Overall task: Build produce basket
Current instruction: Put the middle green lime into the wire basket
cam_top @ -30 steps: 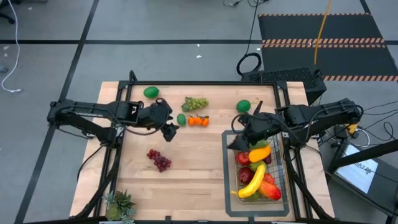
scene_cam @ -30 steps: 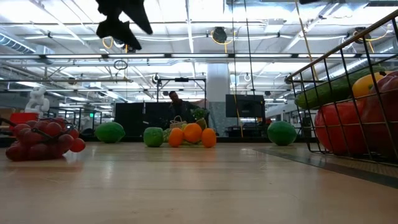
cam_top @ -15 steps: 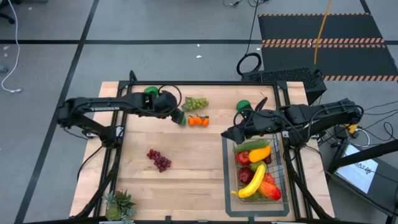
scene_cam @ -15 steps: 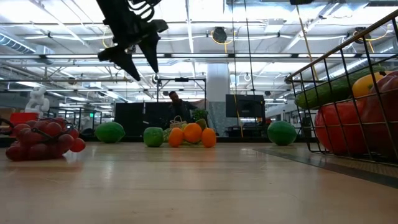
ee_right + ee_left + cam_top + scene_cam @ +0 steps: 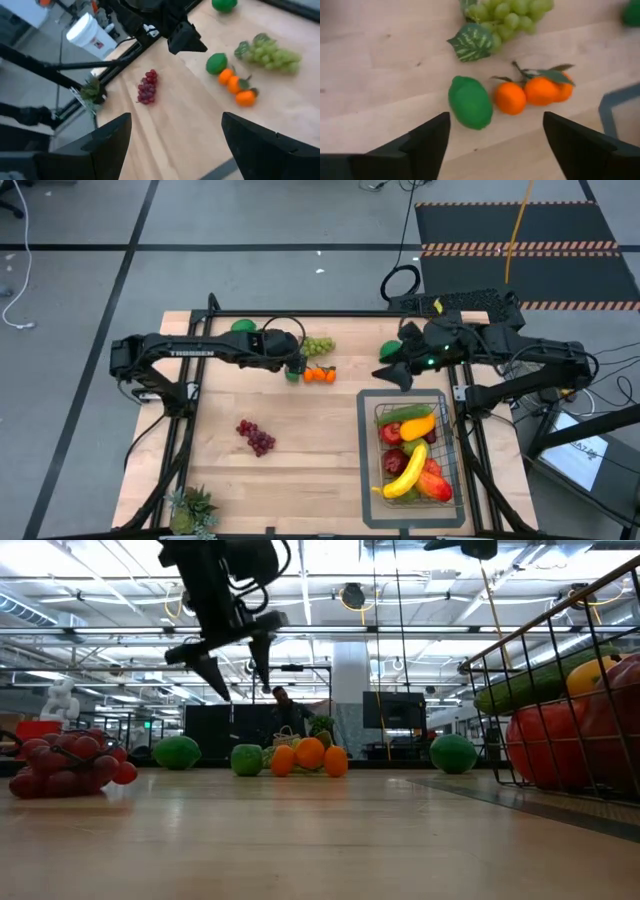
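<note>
Hovering with its jaws spread and nothing between them, your left gripper (image 5: 297, 364) hangs above the far middle of the table (image 5: 300, 460), right over a green lime (image 5: 470, 102) that lies on the wood. In the left wrist view you can see the lime framed between the two dark fingers (image 5: 427, 142), with a small cluster of oranges (image 5: 535, 92) just beside it, leaves still on. A bunch of green grapes (image 5: 512, 15) lies a little beyond them. From table height that gripper (image 5: 235, 665) is clearly off the surface, its fingers pointing down and apart.

Your right gripper (image 5: 400, 370) is also open and empty, held above the table near the far end of the basket (image 5: 450, 470); another green lime (image 5: 390, 350) sits close by it. The wire basket stands on a flat grey tray (image 5: 366, 460) on the right side, and it already holds a banana (image 5: 405, 475), a cucumber (image 5: 403, 414) and several red and yellow pieces.

Out on the open wood you still have a bunch of red grapes (image 5: 256, 437) near the middle and one more green fruit (image 5: 241, 326) at the far edge behind the left arm. A spiky potted plant (image 5: 190, 508) stands at the near left corner.
</note>
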